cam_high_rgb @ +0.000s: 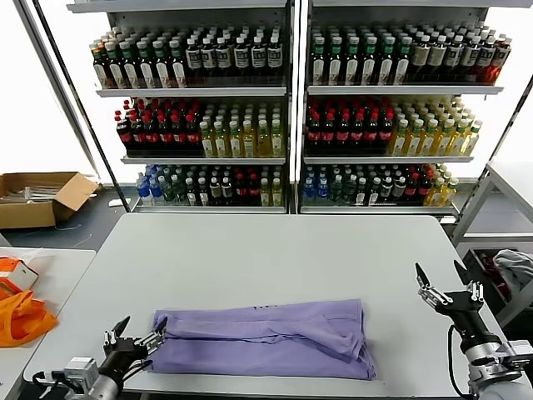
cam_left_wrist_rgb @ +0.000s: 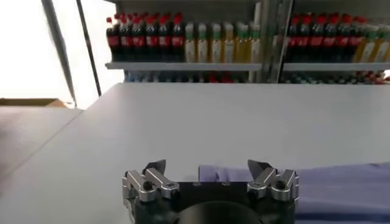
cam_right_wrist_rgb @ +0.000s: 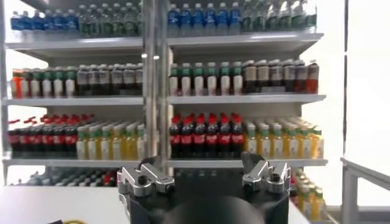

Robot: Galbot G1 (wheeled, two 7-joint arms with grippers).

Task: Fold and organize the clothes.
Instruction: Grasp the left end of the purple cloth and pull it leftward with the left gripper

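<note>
A lavender T-shirt [cam_high_rgb: 266,337], the clothes, lies folded into a long band on the near part of the grey table [cam_high_rgb: 275,250]. My left gripper [cam_high_rgb: 141,327] stands open at the shirt's left end, low over the table, with nothing between its fingers. In the left wrist view the left gripper [cam_left_wrist_rgb: 209,165] shows the shirt's edge [cam_left_wrist_rgb: 341,185] just beyond and beside it. My right gripper [cam_high_rgb: 441,275] is open and raised off the table's right edge, apart from the shirt. The right wrist view has the right gripper [cam_right_wrist_rgb: 201,162] facing the shelves, holding nothing.
Shelves of bottles [cam_high_rgb: 283,108] stand behind the table. An orange fabric [cam_high_rgb: 21,317] lies on a side table at the left. A cardboard box [cam_high_rgb: 37,196] sits on the floor at left. A grey cloth [cam_high_rgb: 515,267] rests on a rack at right.
</note>
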